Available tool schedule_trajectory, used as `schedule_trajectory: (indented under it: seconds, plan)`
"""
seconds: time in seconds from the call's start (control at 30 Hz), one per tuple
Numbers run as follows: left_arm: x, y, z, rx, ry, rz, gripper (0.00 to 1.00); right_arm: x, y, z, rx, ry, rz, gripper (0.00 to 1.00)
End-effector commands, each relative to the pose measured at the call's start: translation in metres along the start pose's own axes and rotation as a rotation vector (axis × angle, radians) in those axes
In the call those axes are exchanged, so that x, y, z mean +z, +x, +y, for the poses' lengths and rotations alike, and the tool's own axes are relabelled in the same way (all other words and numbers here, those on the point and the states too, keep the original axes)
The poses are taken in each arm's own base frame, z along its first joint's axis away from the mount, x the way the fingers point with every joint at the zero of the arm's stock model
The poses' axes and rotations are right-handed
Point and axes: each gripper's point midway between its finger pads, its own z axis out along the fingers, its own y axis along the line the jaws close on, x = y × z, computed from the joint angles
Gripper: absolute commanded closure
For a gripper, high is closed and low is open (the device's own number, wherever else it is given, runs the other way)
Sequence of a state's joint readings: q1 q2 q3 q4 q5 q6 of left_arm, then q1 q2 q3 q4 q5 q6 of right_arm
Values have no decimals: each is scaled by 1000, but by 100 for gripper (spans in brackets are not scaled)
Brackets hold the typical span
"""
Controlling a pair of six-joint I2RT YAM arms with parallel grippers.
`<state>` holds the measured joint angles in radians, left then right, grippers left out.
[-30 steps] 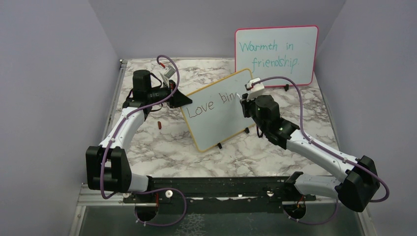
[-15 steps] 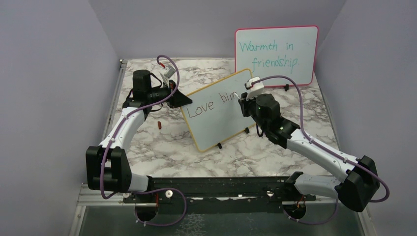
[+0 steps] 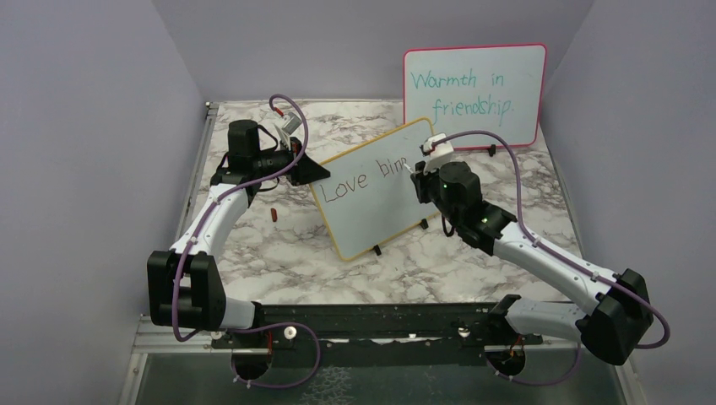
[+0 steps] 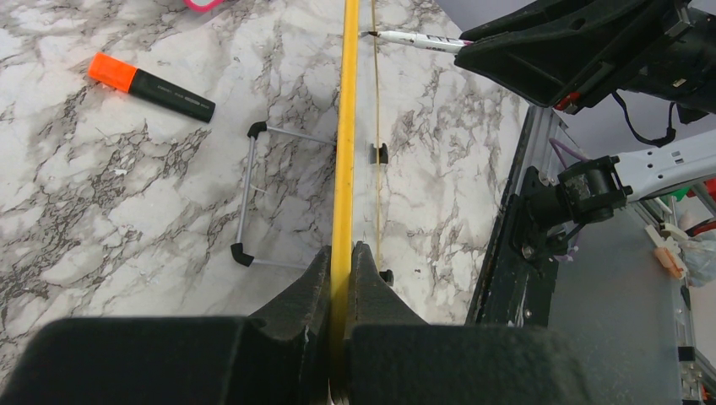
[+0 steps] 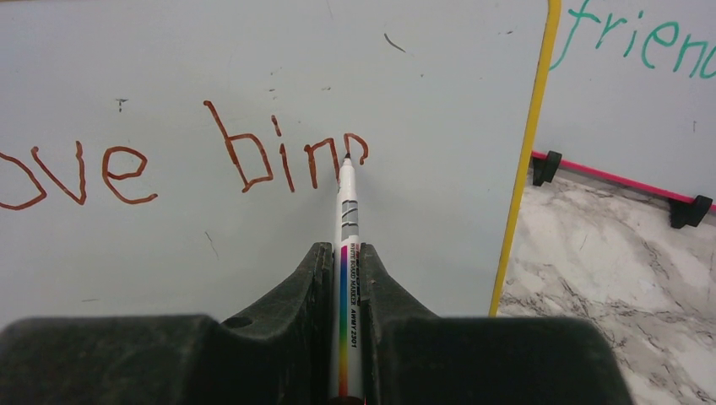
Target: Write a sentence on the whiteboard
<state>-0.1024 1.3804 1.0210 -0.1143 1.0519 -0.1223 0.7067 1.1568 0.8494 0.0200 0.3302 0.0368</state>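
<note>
The yellow-framed whiteboard (image 3: 371, 198) stands tilted mid-table. My left gripper (image 3: 314, 173) is shut on its left edge; the left wrist view shows the yellow frame (image 4: 344, 135) pinched between the fingers (image 4: 306, 291). My right gripper (image 3: 420, 171) is shut on a white marker (image 5: 348, 253) with a rainbow stripe. Its tip touches the board at the end of the writing. The sentence (image 5: 211, 160) reads "Love bin" plus a part-formed stroke, in dark red-brown lines. In the top view the sentence (image 3: 363, 177) sits across the board's upper half.
A pink-framed board (image 3: 473, 93) with teal "Warmth in friendship." leans against the back wall. An orange-capped black marker (image 4: 152, 82) lies on the marble behind the whiteboard. A small red cap (image 3: 274, 214) lies left of the board. A wire stand (image 4: 249, 198) props the board.
The right gripper has edged slightly right along the board with the marker, extending the last stroke after "bin". The left arm and board have not moved.
</note>
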Motion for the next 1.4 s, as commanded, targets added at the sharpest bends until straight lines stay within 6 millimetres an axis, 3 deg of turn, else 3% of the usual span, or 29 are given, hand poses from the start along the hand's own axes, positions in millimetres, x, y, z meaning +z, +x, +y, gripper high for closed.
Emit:
schedule_trajectory:
  seconds: [0.0,0.33,0.73,1.37]
  plan:
    - [8,35,25,-11,-93,90,100,-7,7,-3,8,1,30,99]
    - [8,35,25,-11,-92,90,100,-7,14,-8,-1,28,51,99]
    - [8,35,25,-12,-92,91,100,-1,8,-11,1,58,28,99]
    - [8,34,24,-10,-92,89,100,2,-27,-13,17,68,-80,99]
